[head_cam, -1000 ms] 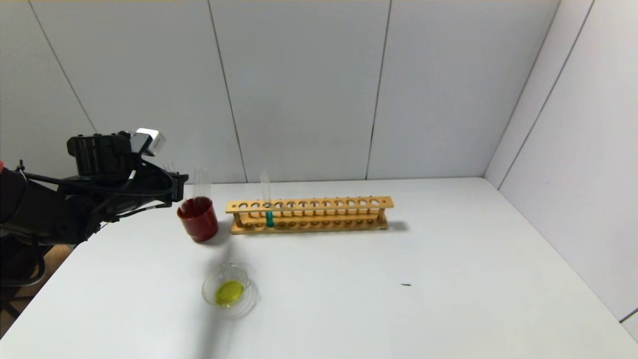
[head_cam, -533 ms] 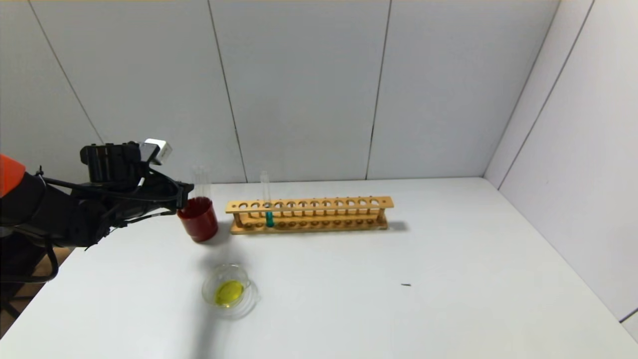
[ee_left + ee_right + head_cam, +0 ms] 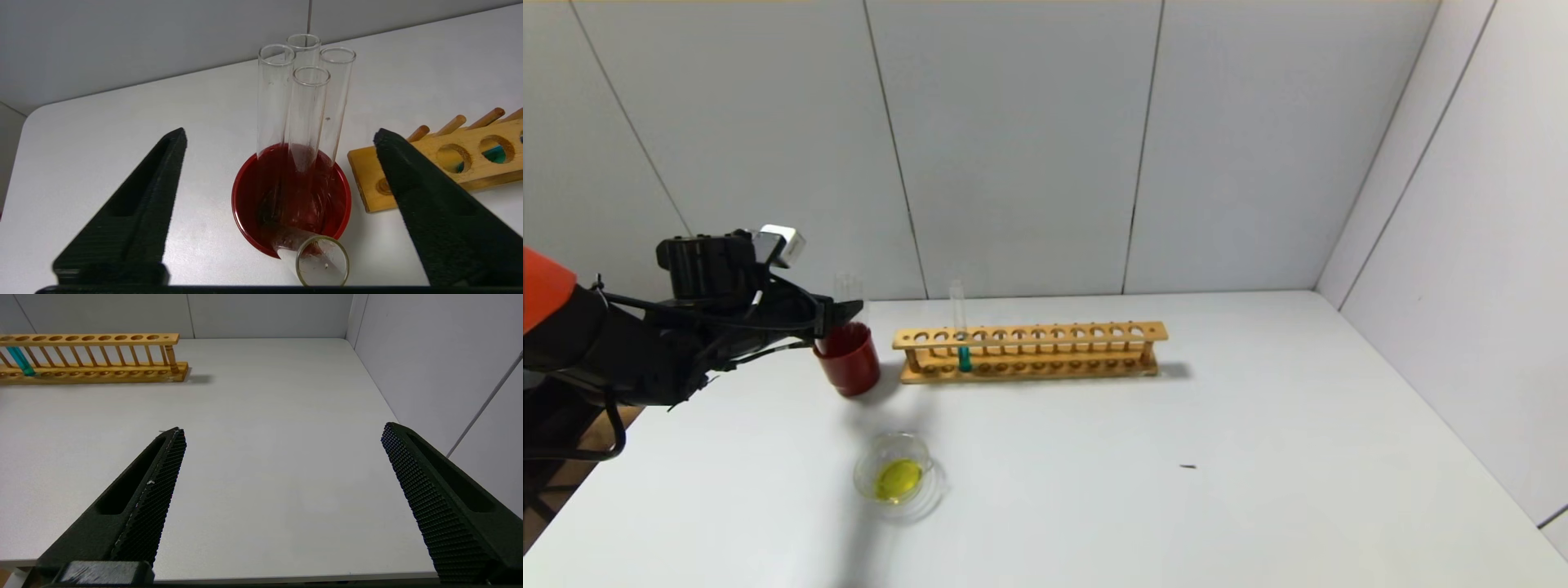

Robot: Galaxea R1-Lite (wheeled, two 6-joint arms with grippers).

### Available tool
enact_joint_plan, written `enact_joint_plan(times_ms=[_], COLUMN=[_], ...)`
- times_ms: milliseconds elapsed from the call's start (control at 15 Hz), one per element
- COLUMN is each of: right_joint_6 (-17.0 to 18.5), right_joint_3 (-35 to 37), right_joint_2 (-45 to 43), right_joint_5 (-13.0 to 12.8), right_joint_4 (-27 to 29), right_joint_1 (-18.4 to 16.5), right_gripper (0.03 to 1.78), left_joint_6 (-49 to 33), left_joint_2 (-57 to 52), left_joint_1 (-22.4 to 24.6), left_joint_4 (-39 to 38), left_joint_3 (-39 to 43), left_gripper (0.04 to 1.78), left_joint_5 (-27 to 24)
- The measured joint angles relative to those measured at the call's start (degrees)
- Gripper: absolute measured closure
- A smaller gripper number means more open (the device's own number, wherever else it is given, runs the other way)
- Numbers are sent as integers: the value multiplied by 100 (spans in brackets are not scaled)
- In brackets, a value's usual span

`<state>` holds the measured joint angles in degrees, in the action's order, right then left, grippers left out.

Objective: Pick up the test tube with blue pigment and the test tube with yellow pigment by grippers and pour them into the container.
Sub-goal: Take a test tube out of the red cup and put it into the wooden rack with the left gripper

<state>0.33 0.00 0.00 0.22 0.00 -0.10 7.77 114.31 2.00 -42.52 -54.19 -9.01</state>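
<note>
The test tube with blue pigment [image 3: 961,327] stands upright in the wooden rack [image 3: 1029,351]; it also shows in the right wrist view [image 3: 20,361]. The container [image 3: 898,478] sits in front of the red cup and holds yellow liquid. No tube with yellow liquid shows. My left gripper [image 3: 843,312] is open and empty just above the rim of the red cup [image 3: 848,361]. In the left wrist view its fingers straddle the cup [image 3: 245,212] from above [image 3: 280,134]. My right gripper [image 3: 282,430] is open and empty over the table's near right part, out of the head view.
The red cup holds several colourless empty tubes [image 3: 304,106]; one [image 3: 318,261] leans out over the rim towards my left wrist. The rack's end [image 3: 412,179] is close beside the cup. Walls stand behind and to the right of the table.
My left gripper has moved slightly down at the rim of the red cup. The tubes, rack and dish have not moved.
</note>
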Motion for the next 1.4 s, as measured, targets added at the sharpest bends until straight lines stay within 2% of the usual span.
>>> enact_joint_plan(times_ms=[133, 400, 600, 1000, 1400], right_joint_6=[2, 0, 2, 0, 0], right_joint_3=[0, 0, 0, 0, 0], right_joint_2=[0, 0, 0, 0, 0], right_joint_5=[2, 2, 2, 2, 2], right_joint_4=[0, 0, 0, 0, 0], right_joint_1=[0, 0, 0, 0, 0], right_gripper=[6, 6, 6, 6, 6], left_joint_6=[4, 0, -6, -88, -269], left_joint_2=[-94, -574, -1070, -1552, -1125], left_joint_1=[-2, -178, -627, -1751, -2178], left_joint_4=[55, 429, 831, 864, 560], left_joint_3=[-38, -143, -258, 173, 380], left_gripper=[8, 7, 7, 7, 7], left_joint_5=[0, 0, 6, 35, 46])
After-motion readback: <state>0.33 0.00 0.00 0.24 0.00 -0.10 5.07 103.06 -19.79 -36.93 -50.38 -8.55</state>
